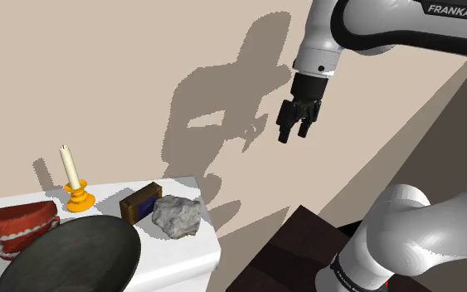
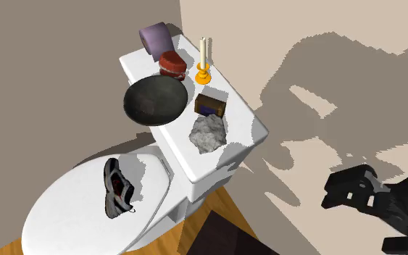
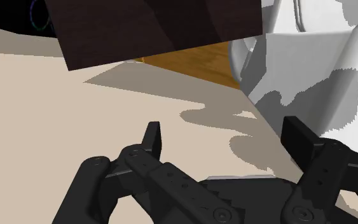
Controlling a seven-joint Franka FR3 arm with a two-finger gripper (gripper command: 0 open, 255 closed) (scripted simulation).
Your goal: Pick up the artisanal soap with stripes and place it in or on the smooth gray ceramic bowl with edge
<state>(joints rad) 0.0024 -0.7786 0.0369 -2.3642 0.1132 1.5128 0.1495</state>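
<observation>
The soap (image 1: 140, 201) is a small brown block with a blue-striped face. It stands on the white toilet tank lid (image 1: 186, 249) between an orange candle holder and a grey rock; the second exterior view also has the soap (image 2: 211, 105). The dark grey bowl (image 1: 70, 253) sits beside it on the lid, near the tank's front edge in the second exterior view, where the bowl (image 2: 156, 100) holds nothing. My gripper (image 1: 294, 128) hangs open in the air, high above and well to the shoulder view's right of the tank. In the wrist view the gripper (image 3: 223, 132) has nothing between its spread fingers.
On the tank lid also stand a white candle (image 2: 204, 61) in an orange holder, a red wind-up teeth toy (image 2: 173, 63), a purple roll (image 2: 153, 38) and a grey rock (image 2: 209, 134). A dark shoe (image 2: 117, 188) lies on the toilet seat lid. A beige wall runs behind.
</observation>
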